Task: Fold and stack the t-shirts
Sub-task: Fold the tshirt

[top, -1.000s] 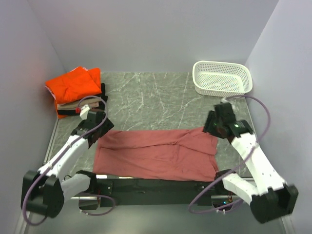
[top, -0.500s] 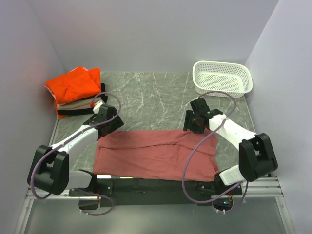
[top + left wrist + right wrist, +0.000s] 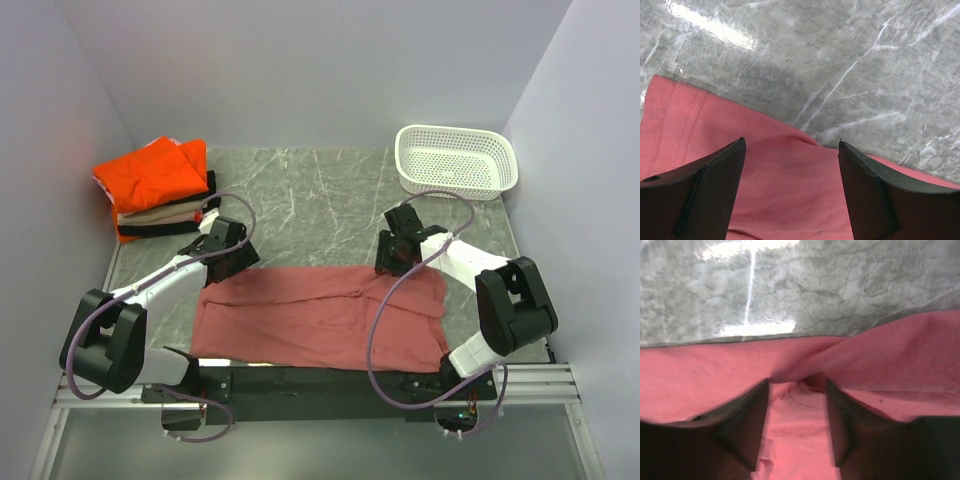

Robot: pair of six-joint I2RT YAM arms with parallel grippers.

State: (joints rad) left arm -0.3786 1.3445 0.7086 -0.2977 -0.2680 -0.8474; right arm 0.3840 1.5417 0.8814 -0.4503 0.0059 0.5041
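A dusty-red t-shirt (image 3: 320, 315) lies spread flat across the near part of the marble table. My left gripper (image 3: 232, 262) is open over its far left edge; in the left wrist view the red cloth (image 3: 790, 200) lies between the spread fingers (image 3: 715, 175), untouched. My right gripper (image 3: 392, 262) is half open at the shirt's far right edge; its fingers (image 3: 747, 410) straddle a raised fold of red cloth (image 3: 800, 415) and are closing on it. Folded bright orange (image 3: 150, 175), beige (image 3: 160, 213) and black shirts are stacked at the far left.
A white perforated basket (image 3: 456, 160) stands at the far right corner. Bare grey marble table (image 3: 310, 200) lies between the stack and the basket. Walls enclose the table on three sides.
Both arms have swung inward toward the shirt's far edge; the left gripper moved right, the right gripper moved left and down onto the cloth. The shirt has not shifted.
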